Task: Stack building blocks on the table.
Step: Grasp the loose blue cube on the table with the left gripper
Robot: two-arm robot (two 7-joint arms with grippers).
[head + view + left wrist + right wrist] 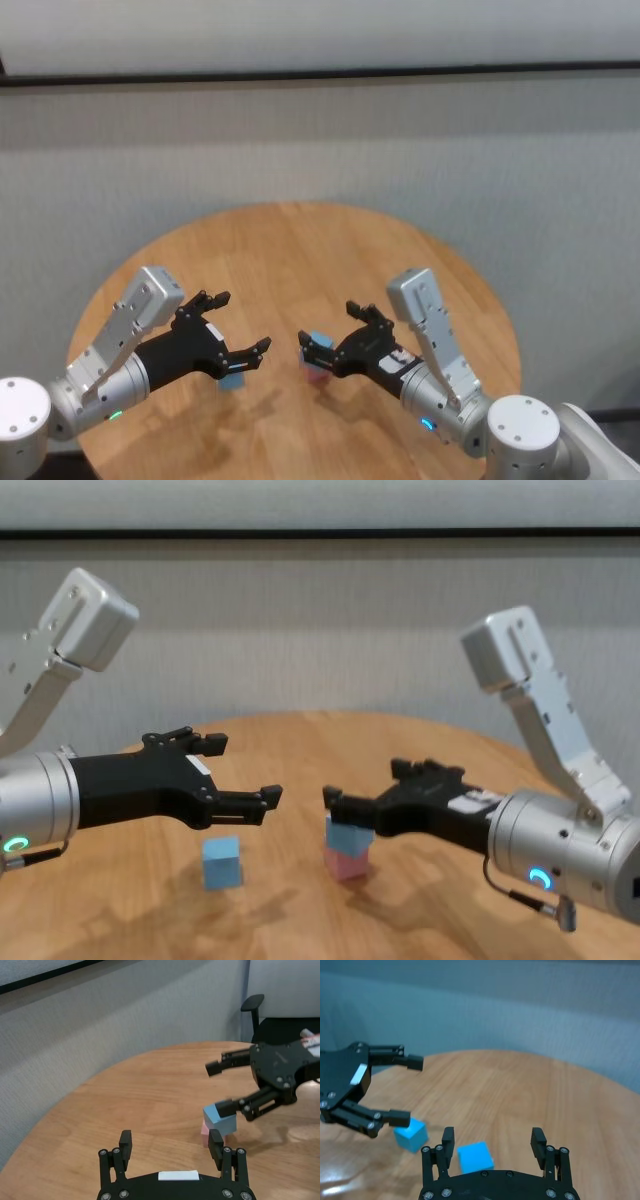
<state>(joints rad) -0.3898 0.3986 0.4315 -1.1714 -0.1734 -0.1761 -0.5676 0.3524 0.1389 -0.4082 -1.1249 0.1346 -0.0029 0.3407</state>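
A light blue block [318, 342] sits on top of the pale pink block [317, 376] near the middle of the round wooden table [300, 250]. My right gripper [328, 324] is open around the top blue block [348, 837], with one finger beside it; the block rests on the pink one [346, 864]. The second blue block [232, 380] lies alone on the table, below my open, empty left gripper [241, 321], which hovers above it [222, 862]. The left wrist view shows the stack [219, 1119] and the right gripper [220, 1088] spread wide.
A grey wall stands behind the table. A dark office chair [260, 1015] stands beyond the table's right side. The table's far half [330, 240] is bare wood.
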